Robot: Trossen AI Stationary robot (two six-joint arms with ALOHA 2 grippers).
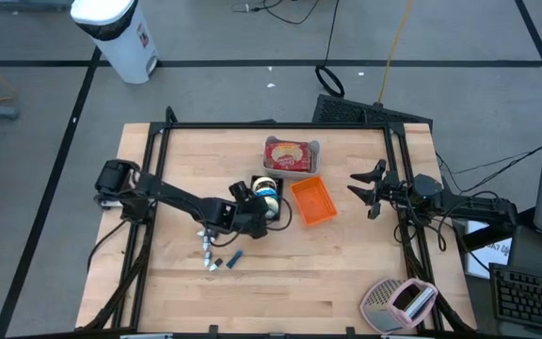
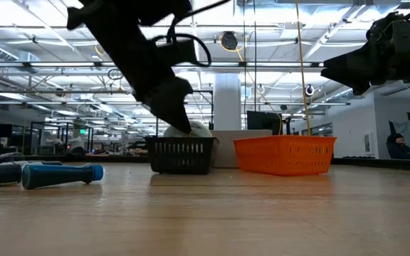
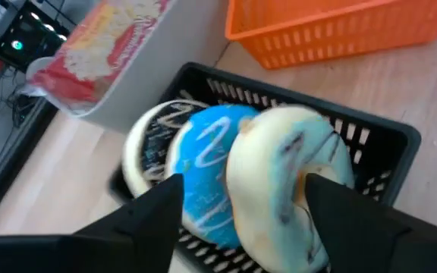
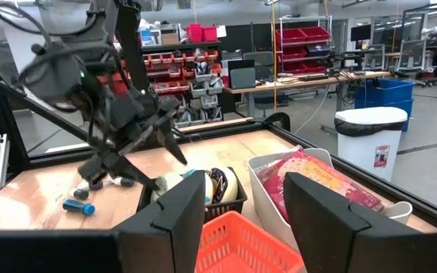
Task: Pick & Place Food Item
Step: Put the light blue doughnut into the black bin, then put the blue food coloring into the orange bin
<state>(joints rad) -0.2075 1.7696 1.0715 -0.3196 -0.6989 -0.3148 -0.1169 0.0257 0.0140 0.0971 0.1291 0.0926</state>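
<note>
Left gripper (image 3: 241, 199) with fingers spread, poised over small black slatted plastic basket (image 3: 370, 144) at table centre, pale cream-glazed doughnut (image 3: 287, 178) standing on edge inside it between the fingers, blue-iced doughnut (image 3: 203, 171) just beside, right gripper (image 1: 365, 187) open, hovering well apart at right edge.

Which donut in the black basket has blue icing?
The middle donut; it is bright blue with white squiggles, standing between a dark-iced one and a pale cream one.
</note>
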